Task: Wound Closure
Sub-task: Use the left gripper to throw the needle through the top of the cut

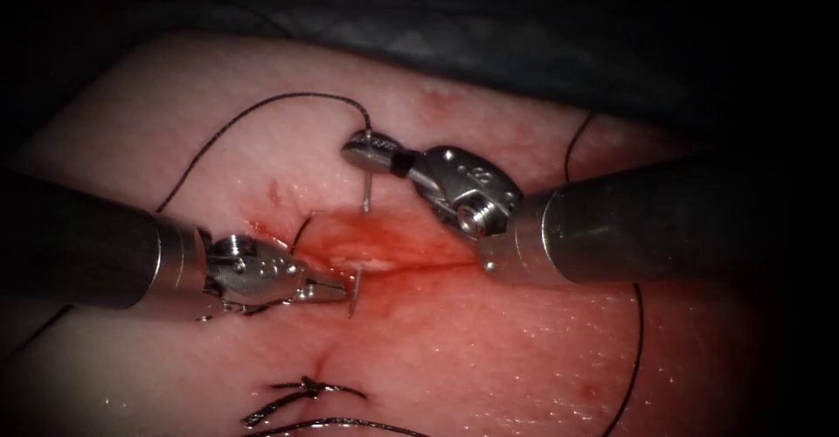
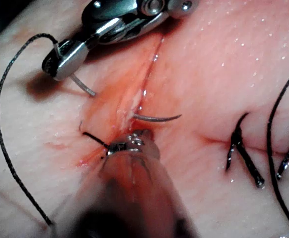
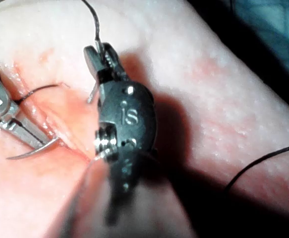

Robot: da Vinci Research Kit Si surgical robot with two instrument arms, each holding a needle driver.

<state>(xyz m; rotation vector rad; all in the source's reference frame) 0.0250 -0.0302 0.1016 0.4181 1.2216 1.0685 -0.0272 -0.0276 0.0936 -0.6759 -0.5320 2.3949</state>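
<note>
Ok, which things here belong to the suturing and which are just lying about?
In use: right hand shut on the needle near its thread end; needle passes through the tissue across the cut, tip out beside left hand; thread.
Lying about: finished stitch; red fluid.

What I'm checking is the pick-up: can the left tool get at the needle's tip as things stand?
Probably yes. The needle is in the tissue, and its tip stands out bare right beside the left tool, with nothing between them. The right tool grips the needle's rear end, well clear.
</note>
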